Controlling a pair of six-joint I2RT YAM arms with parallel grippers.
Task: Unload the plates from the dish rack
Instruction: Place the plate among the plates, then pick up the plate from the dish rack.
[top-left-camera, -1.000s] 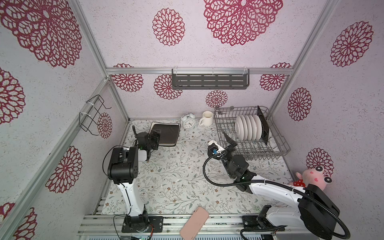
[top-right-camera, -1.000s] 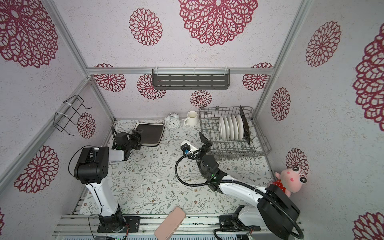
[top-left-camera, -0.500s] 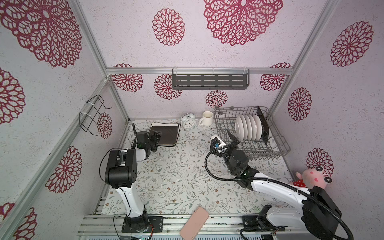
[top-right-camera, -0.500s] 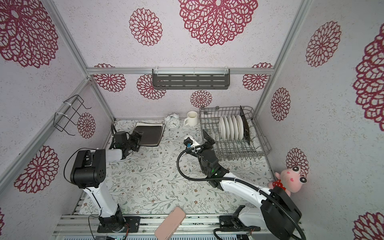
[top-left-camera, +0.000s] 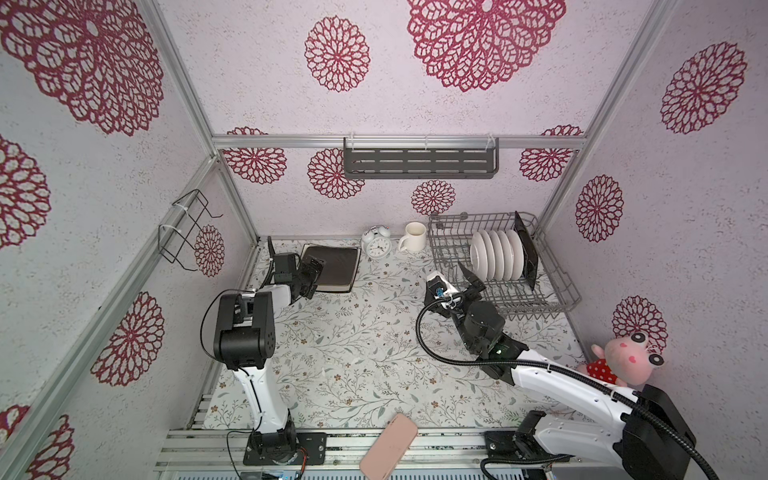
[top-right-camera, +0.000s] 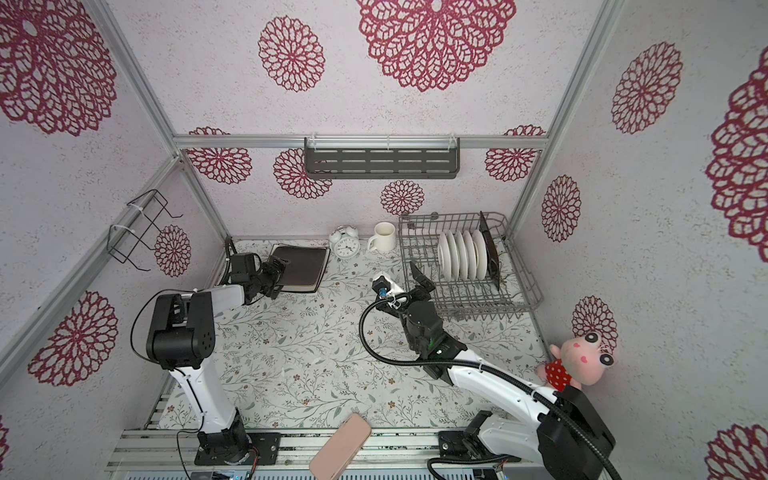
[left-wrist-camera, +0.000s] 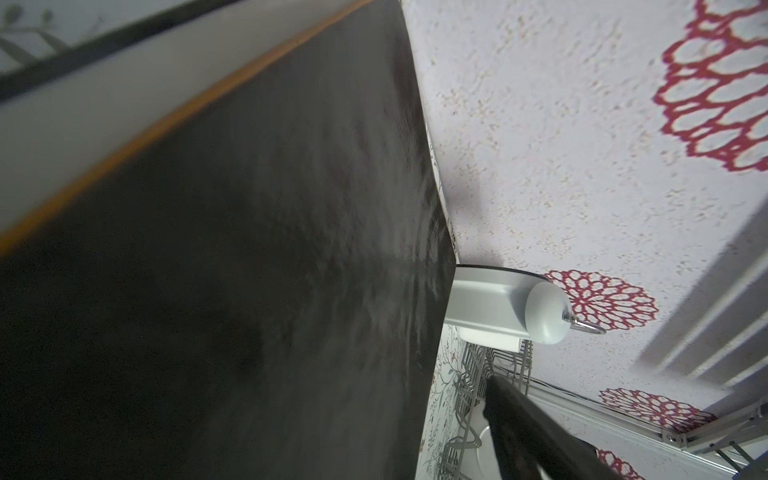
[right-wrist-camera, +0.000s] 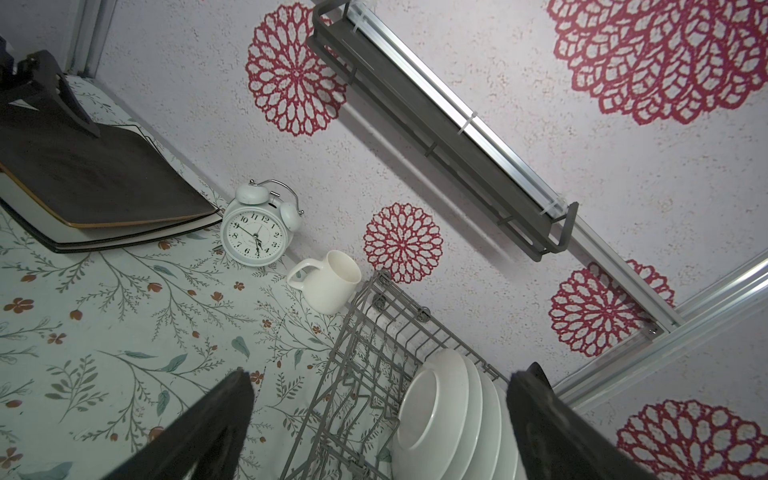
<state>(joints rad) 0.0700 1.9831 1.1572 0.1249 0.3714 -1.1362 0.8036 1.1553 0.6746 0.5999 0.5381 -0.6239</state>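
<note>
Several round white plates (top-left-camera: 494, 253) (top-right-camera: 461, 253) (right-wrist-camera: 440, 407) stand on edge in the grey wire dish rack (top-left-camera: 552, 286) (top-right-camera: 523, 282) (right-wrist-camera: 361, 332). Behind them stands one black-backed square plate (top-left-camera: 525, 249). My right gripper (top-left-camera: 469, 278) (top-right-camera: 422, 278) (right-wrist-camera: 384, 378) is open at the rack's near-left corner, facing the front round plate and holding nothing. A stack of square plates, black backs up, (top-left-camera: 336, 266) (top-right-camera: 301, 266) (left-wrist-camera: 249, 249) (right-wrist-camera: 95, 178) lies at the back left. My left gripper (top-left-camera: 312, 270) (top-right-camera: 276, 268) is open at the stack's edge. Only one of its fingers (left-wrist-camera: 523, 432) shows in the left wrist view.
A white alarm clock (top-left-camera: 376, 245) and white mug (top-left-camera: 413, 237) stand between the stack and the rack. A pink toy pig (top-left-camera: 623, 357) sits by the right wall. A pink flat object (top-left-camera: 388, 444) lies at the front edge. A slotted shelf (top-left-camera: 419, 162) hangs on the back wall.
My right gripper has moved right and back, up to the rack's near-left corner. The left gripper has stayed at the square-plate stack, shifting only slightly.
</note>
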